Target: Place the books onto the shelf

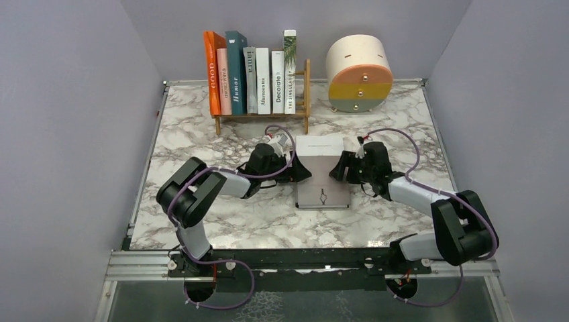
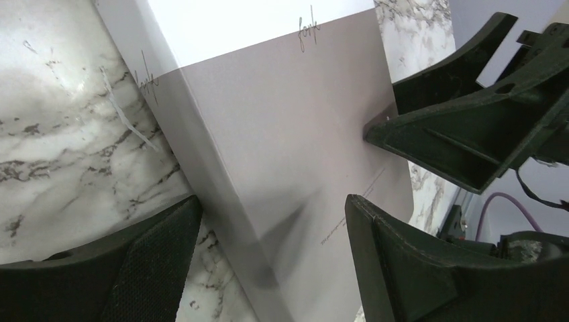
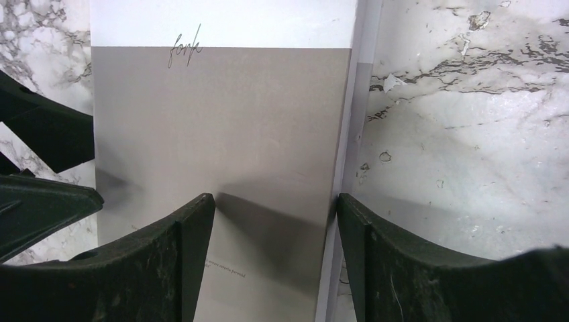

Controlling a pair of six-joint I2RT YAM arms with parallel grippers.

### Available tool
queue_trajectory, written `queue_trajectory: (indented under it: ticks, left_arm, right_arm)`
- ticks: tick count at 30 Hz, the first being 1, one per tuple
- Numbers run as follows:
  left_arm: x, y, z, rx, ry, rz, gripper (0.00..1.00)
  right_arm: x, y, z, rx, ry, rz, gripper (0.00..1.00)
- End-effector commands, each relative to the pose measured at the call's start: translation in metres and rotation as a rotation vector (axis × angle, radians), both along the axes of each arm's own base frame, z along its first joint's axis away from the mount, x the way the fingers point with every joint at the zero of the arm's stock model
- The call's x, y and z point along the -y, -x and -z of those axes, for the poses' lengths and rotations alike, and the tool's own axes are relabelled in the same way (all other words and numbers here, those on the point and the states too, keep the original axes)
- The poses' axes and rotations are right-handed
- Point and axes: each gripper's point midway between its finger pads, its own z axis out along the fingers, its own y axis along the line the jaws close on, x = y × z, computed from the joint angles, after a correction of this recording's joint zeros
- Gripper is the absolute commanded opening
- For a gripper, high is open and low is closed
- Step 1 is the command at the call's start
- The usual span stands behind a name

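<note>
The left claw (image 1: 303, 171) and right claw (image 1: 335, 168) flank a flat grey-and-white hardcover book (image 1: 323, 173) lying mid-worktop (image 1: 201, 134). Left claw stands open astride its spine; right claw's fingers bracket the opposite edge, grip unclear. Beyond, the light-wood rack (image 1: 262, 115) holds seven upright books (image 1: 249, 70), beside a round cream-yellow-orange drawer unit (image 1: 359, 72).

One book (image 1: 323, 173) lies flat mid-bench (image 1: 221, 221) between both arms' fingers. Behind it stands the shelf (image 1: 263, 115) holding upright books (image 1: 249, 72); the drawer unit (image 1: 359, 72) sits right of the shelf.
</note>
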Motion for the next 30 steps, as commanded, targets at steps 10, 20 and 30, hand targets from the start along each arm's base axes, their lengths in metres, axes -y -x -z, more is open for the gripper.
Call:
queue_trajectory:
  ticks: [10,20,30]
  left_arm:
    - [0.014,0.028,-0.08,0.094,0.186,0.147,0.71]
    - [0.024,0.034,-0.101,0.116,0.277,0.208,0.71]
    - [0.034,0.033,-0.126,0.138,0.365,0.246,0.71]
  right_arm:
    - [-0.034,0.001,-0.032,0.118,-0.193,-0.113,0.65]
    - [-0.044,0.003,-0.04,0.136,-0.261,-0.144,0.65]
    - [-0.048,0.006,-0.044,0.15,-0.31,-0.151,0.65]
